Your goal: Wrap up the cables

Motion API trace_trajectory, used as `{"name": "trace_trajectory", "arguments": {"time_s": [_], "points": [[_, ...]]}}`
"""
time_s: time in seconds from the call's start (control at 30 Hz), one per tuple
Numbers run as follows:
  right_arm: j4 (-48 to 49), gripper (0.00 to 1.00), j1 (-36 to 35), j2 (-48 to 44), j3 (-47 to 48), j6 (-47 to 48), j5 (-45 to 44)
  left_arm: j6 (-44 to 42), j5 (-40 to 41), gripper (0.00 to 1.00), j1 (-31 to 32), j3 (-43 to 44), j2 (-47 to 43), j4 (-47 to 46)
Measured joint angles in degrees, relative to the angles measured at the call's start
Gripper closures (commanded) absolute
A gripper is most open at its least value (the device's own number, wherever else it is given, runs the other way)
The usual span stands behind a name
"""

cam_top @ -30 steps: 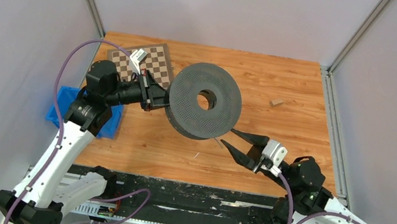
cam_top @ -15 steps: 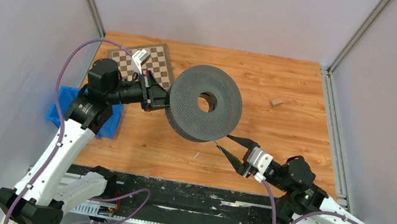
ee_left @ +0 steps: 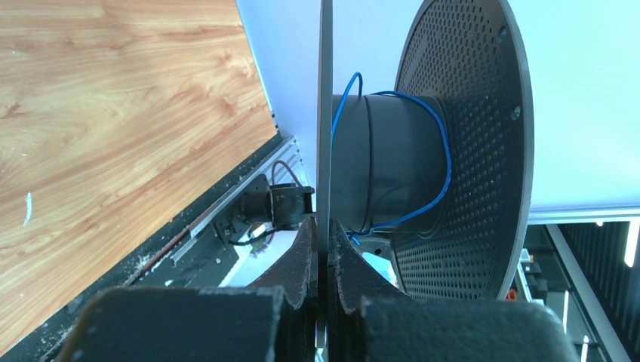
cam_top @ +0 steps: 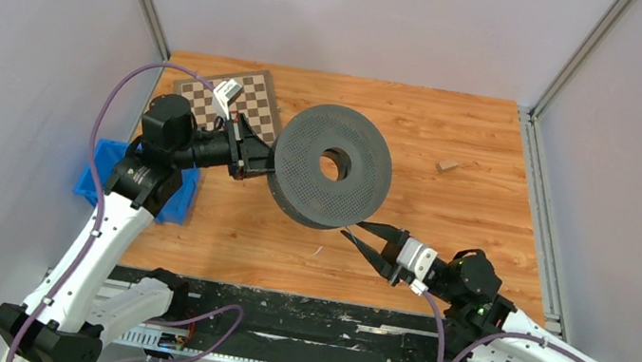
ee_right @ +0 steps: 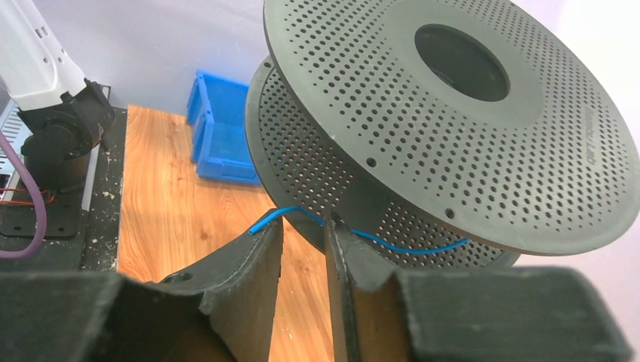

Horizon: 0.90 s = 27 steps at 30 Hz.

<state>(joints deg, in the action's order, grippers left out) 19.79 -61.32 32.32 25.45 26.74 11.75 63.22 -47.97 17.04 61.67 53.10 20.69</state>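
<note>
Thin blue flexible cable (ee_left: 447,158) loops loosely round the hub of dark grey perforated two-disc plastic spool (cam_top: 302,154). Free end crosses right gripper (ee_right: 303,226) fingertips; jaws narrowly apart, not pinching. Left gripper (cam_top: 264,163) jaws pressed on one disc's rim, spool tilted above wooden table (cam_top: 477,137).

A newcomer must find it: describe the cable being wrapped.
Find the big dark perforated spool the left tool holds above the wooden table. Between its two discs, looped around the hub, runs the cable. It is thin and bright blue, unlike the thick purple hoses on the arms.
</note>
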Motion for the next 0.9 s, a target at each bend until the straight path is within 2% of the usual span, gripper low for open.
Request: {"name": "trace_trajectory", "arguments": {"time_s": [0.2,0.4,0.6,0.73,0.9], "points": [[3.1,0.79,0.0,2.0,-0.3,-1.4,0.3,0.5,0.0,1.00,0.0,0.0,0.0,-0.4],[7.3,0.94,0.0,4.2,-0.3,-4.0,0.3,1.0,0.1,1.00,-0.2,-0.1,0.0,-1.8],[12.1,0.92,0.0,7.4,-0.3,-8.2,-1.1,1.2,0.0,1.00,-0.2,-1.0,-0.1,-3.1],[14.1,1.00,0.0,8.4,-0.3,-10.8,-1.2,1.2,0.1,1.00,-0.2,-1.4,-0.1,-3.2],[15.7,1.00,0.0,10.0,-0.3,-13.6,-3.1,1.2,0.2,1.00,-0.2,-1.4,-0.1,-3.3]]}}
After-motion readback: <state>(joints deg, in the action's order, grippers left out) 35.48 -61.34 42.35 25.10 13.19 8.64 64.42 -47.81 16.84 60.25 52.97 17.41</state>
